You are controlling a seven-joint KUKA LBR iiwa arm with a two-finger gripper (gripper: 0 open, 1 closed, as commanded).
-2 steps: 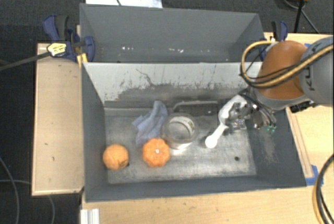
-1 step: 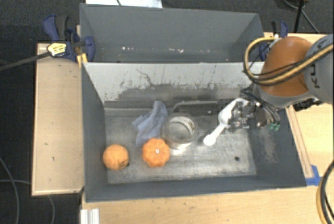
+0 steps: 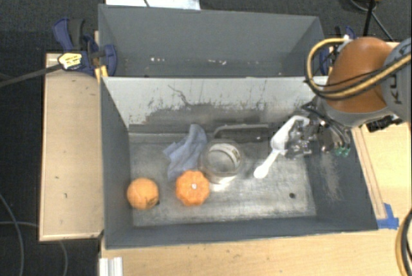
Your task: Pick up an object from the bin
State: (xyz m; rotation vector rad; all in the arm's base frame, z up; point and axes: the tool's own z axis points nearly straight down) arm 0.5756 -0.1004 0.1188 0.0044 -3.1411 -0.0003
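Five loose things lie on the floor of the grey bin (image 3: pixel 122 139). A smooth orange ball (image 3: pixel 142 193) and a ribbed, pumpkin-like orange piece (image 3: pixel 193 188) sit side by side at the lower left. A crumpled blue-grey cloth (image 3: pixel 185 149) and a clear round cup (image 3: pixel 222 162) lie just above them, touching each other. A white spoon-shaped piece (image 3: pixel 269 156) slants right of centre, well apart from the orange pair.

The gripper (image 3: pixel 299 142) is low in the right part of the bin, at the upper end of that white piece, with the arm's orange cover (image 3: pixel 357 75) above it. Whether it is clenched on the piece or released cannot be told.

The step in hand looks like the grasp itself, with the white piece the likely thing to be picked. The next move probably calls for a firm hold on its upper end, then a straight lift that keeps the dangling lower end clear of the cup and the bin's right wall.
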